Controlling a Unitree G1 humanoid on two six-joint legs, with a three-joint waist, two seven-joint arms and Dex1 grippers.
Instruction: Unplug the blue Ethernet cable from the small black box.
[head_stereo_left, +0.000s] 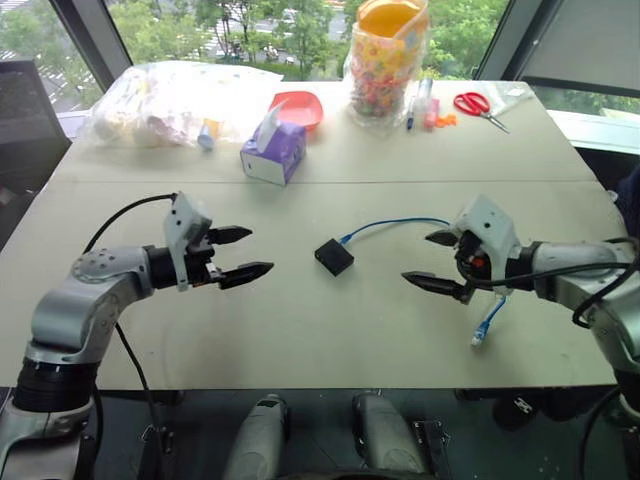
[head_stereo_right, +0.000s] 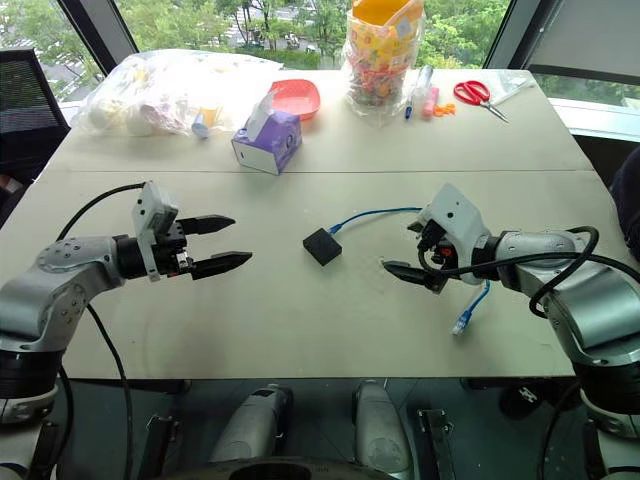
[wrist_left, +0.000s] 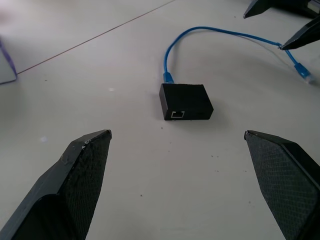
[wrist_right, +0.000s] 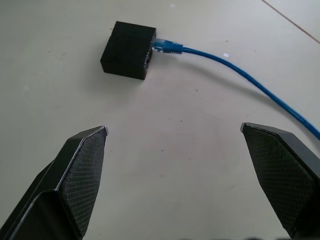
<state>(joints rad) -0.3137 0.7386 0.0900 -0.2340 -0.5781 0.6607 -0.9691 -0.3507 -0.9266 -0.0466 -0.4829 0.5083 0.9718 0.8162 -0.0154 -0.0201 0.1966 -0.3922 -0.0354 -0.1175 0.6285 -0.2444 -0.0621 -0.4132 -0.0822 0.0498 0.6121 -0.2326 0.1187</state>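
Note:
The small black box (head_stereo_left: 334, 257) lies flat in the middle of the table. The blue Ethernet cable (head_stereo_left: 395, 223) is plugged into the box's far right side (wrist_right: 167, 46), arcs right, passes behind my right gripper and ends in a loose plug (head_stereo_left: 481, 335) near the front edge. My left gripper (head_stereo_left: 240, 254) hovers open to the left of the box, pointing at it, nothing between its fingers. My right gripper (head_stereo_left: 433, 262) hovers open to the right of the box, over the cable, holding nothing. An empty port (wrist_left: 177, 114) faces the left wrist camera.
At the back stand a purple tissue box (head_stereo_left: 273, 152), a red bowl (head_stereo_left: 297, 107), a clear bag of items (head_stereo_left: 170, 100), a jar of colourful pieces (head_stereo_left: 385, 65), pens (head_stereo_left: 422, 102) and red scissors (head_stereo_left: 478, 106). A seam crosses the table behind the box.

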